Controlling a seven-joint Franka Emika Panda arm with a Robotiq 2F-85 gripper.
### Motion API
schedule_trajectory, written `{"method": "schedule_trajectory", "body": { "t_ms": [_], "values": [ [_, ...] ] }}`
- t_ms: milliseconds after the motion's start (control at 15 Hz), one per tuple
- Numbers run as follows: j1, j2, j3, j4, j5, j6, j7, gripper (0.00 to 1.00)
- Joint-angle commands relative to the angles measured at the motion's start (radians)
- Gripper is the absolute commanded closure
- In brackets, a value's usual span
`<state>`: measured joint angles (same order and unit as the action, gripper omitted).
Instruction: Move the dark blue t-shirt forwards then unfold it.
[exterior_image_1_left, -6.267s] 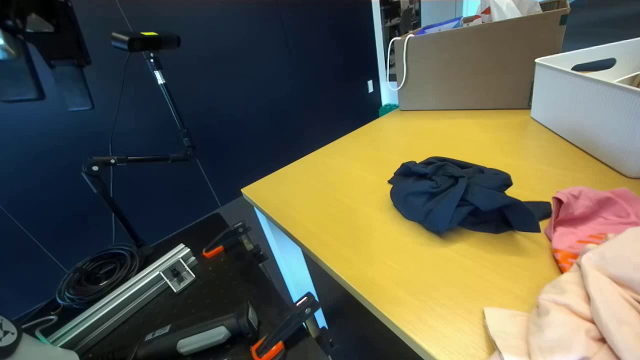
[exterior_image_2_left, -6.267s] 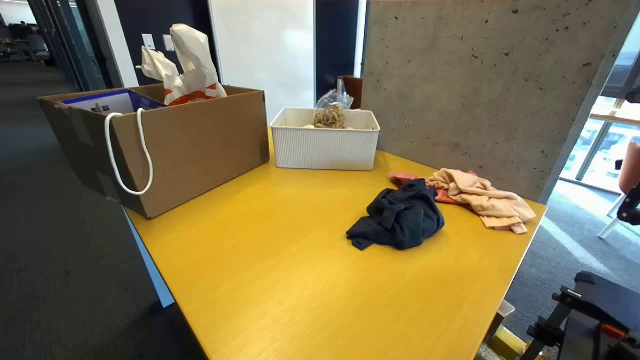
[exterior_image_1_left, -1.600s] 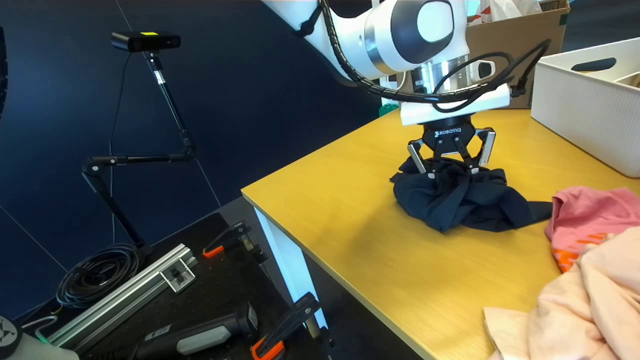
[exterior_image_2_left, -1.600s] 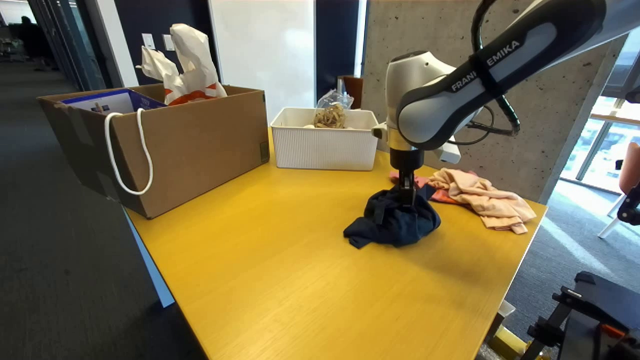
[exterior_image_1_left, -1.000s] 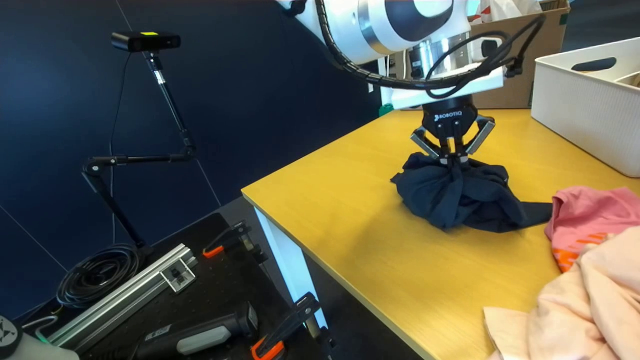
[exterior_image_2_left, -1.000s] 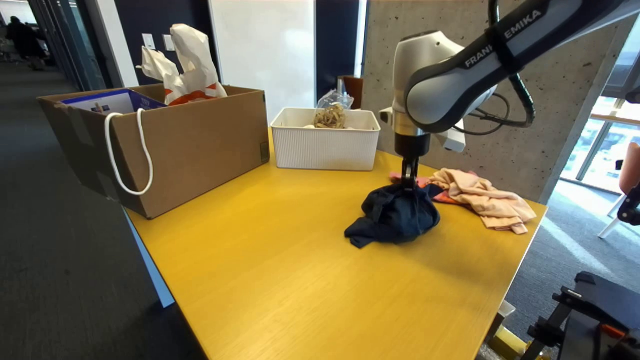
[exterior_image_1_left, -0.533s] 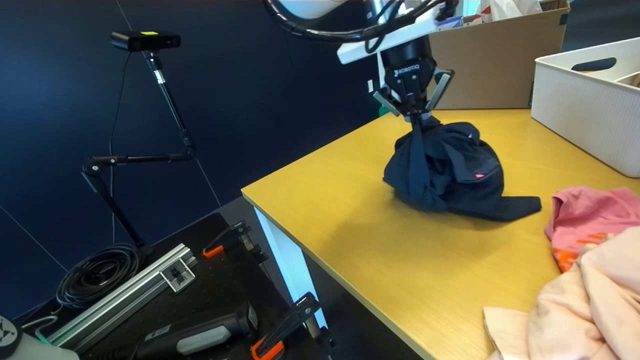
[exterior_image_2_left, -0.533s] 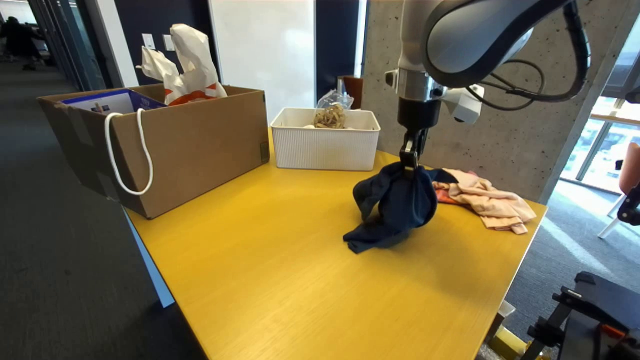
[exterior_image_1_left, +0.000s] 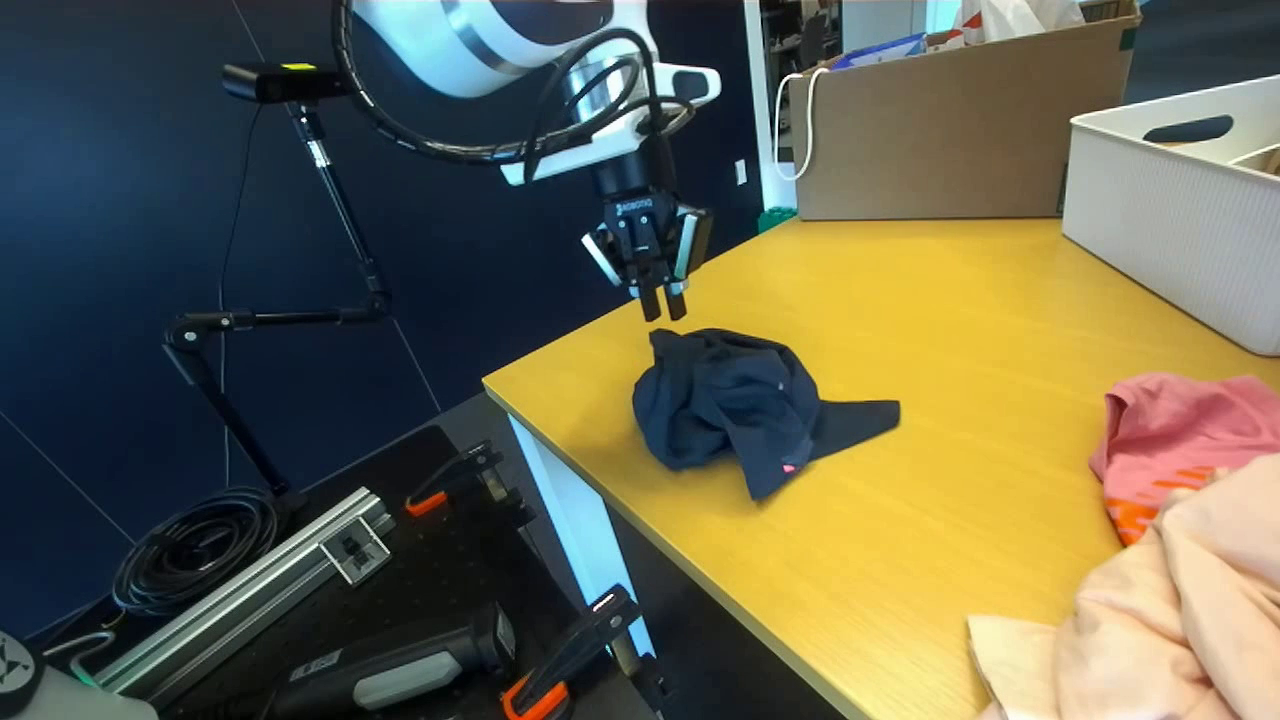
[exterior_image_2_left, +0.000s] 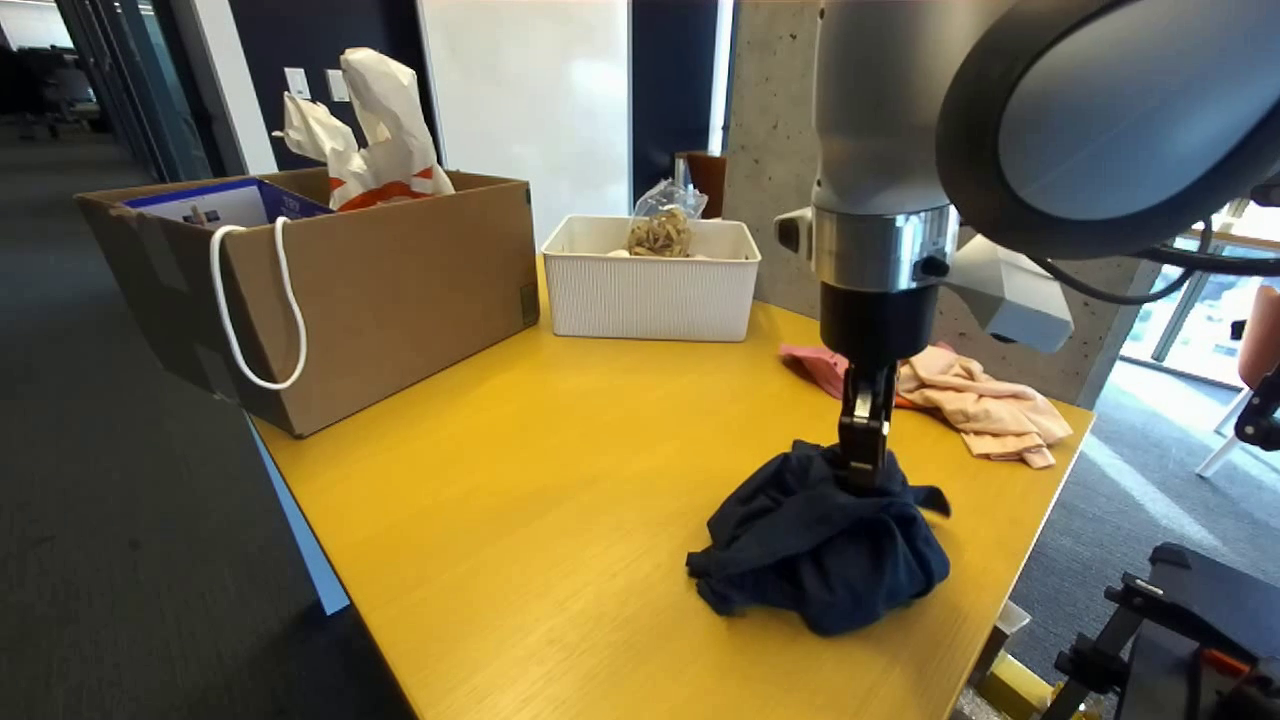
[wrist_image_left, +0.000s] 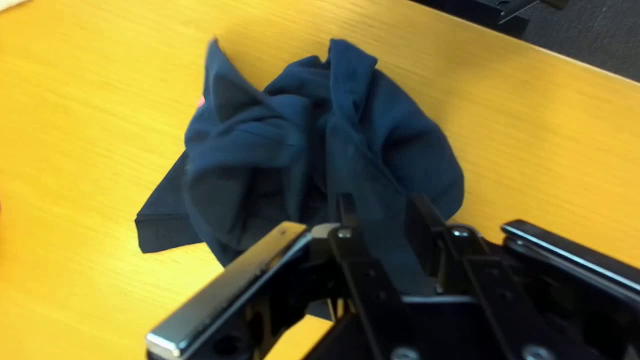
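The dark blue t-shirt (exterior_image_1_left: 735, 395) lies crumpled near the table's edge and corner, a flat dark strip poking out to one side and a small pink mark on it. In an exterior view, my gripper (exterior_image_1_left: 664, 305) hangs just above the heap, its two fingers parted by a narrow gap with no cloth pinched. From above, the wrist view shows the t-shirt (wrist_image_left: 280, 145) as a bunched pile of folds, and the gripper (wrist_image_left: 383, 204) stands open over its near side. Part of the t-shirt (exterior_image_2_left: 820, 550) is behind the fingers in an exterior view.
A pink cloth (exterior_image_1_left: 1190, 425) and a peach cloth (exterior_image_1_left: 1180, 600) lie on the yellow table (exterior_image_1_left: 960, 300). A cardboard box (exterior_image_2_left: 400, 290) and a white bin (exterior_image_2_left: 650, 295) stand farther back. Beside the table is a dark cart (exterior_image_1_left: 400, 620) with clamps.
The t-shirt, earlier gripped and lifted from its spot beside the pink cloth, has been carried towards the table's edge and released. The fingers have parted, and the shirt now lies below them.
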<state>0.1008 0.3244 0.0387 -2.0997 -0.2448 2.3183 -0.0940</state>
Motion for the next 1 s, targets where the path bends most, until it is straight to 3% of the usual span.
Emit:
{"method": "schedule_trajectory", "body": {
  "t_ms": [0, 333, 933],
  "values": [
    [0.016, -0.079, 0.006, -0.076, -0.002, 0.017, 0.072, 0.38],
    [-0.019, -0.119, -0.014, -0.035, 0.033, -0.029, 0.104, 0.02],
    [-0.093, 0.023, -0.115, 0.013, -0.094, -0.107, 0.094, 0.0]
  ]
}}
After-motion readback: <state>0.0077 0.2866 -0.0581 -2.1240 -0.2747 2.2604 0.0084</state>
